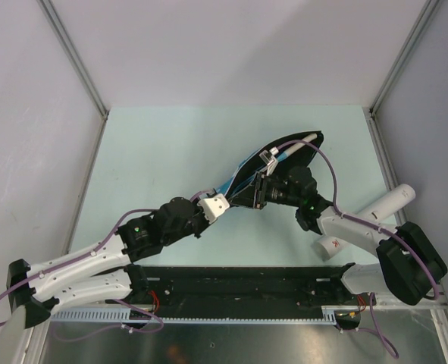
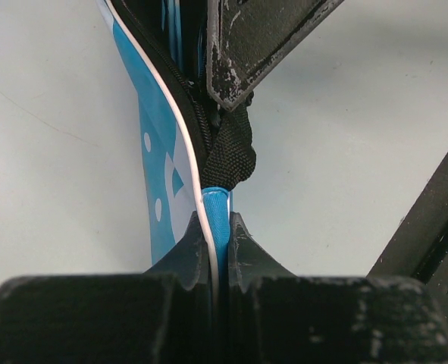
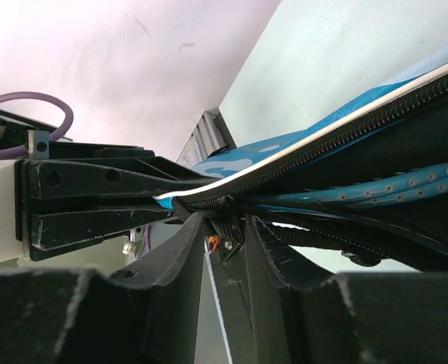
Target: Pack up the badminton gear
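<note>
Left tool (image 2: 218, 224) is clamping the blue racket cover (image 2: 157, 155); right tool (image 3: 224, 224) (pinching its zipper pull (image 3: 227, 244)) is sitting just upper-right, lengthwise.

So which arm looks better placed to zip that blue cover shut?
The right, probably: the right gripper grips the racket cover at its zipper, beside the black strap; the left gripper only pins the cover's end.
</note>
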You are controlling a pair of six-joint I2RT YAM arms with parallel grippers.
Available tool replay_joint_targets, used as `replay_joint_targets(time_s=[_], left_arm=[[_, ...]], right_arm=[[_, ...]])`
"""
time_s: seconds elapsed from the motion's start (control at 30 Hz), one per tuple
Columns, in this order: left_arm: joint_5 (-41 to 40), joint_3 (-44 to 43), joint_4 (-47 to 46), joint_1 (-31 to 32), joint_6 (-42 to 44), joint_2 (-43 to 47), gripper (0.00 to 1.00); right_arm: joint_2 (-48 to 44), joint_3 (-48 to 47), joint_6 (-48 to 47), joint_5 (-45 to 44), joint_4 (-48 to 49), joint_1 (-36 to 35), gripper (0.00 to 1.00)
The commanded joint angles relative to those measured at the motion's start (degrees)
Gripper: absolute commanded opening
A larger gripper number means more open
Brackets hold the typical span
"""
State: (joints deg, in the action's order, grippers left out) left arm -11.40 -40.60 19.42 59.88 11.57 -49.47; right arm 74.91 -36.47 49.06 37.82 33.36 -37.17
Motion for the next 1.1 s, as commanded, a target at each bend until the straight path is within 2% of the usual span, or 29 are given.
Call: replay_joint_targets(time_s=[0.0,0.2,0.3,0.33,0.43,0.53,0.57,0.73,0.83,0.93,1.07], left_arm=[[2.3,-0.6,-6.9,0.2,1.9,1.5,0.0],[2.4,-0.7,-6.8,0.2,1.9,1.3,0.0],[2.3,-0.6,-6.8,0.3,1.8,1.4,0.0],[2.3,-0.6,-6.9,0.2,1.9,1.5,0.0],[2.1,-0.5,-6.9,0.3,1.6,1.5,0.0],[1.9,-0.5,-6.6,0.2,1.4,1.6,0.01],[1.7,-0.4,-6.2,0.2,1.4,1.8,0.0],[1.7,-0.4,-5.1,0.3,1.4,3.0,0.0],[1.8,-0.2,-4.1,0.2,0.8,4.1,0.0],[0.9,0.3,-3.7,0.2,0.1,6.1,0.0],[-1.3,0.9,-3.5,0.2,-0.9,8.2,0.0]], right_arm=[[0.5,-0.4,-1.2,0.0,2.7,-0.8,0.29],[0.6,-1.5,-3.0,-1.6,0.6,-1.8,0.22],[0.5,-2.2,-4.1,-3.1,-1.3,-2.3,0.11],[0.1,-2.3,-4.3,-3.6,-1.5,-2.4,0.03],[-1.3,-3.2,-7.4,-8.6,-6.7,-2.9,0.0],[-4.5,-4.4,-11.2,-17.8,-16.0,-2.5,0.0],[-5.8,-4.9,-12.1,-20.6,-22.1,-2.1,0.0],[-6.9,-10.6,-22.3,-31.7,-39.2,4.0,0.0],[-6.1,-13.0,-29.2,-39.7,-42.9,7.4,0.0],[-3.3,-14.0,-33.0,-45.1,-42.6,12.0,0.0],[3.0,-15.5,-36.1,-51.4,-38.1,22.8,0.0]])
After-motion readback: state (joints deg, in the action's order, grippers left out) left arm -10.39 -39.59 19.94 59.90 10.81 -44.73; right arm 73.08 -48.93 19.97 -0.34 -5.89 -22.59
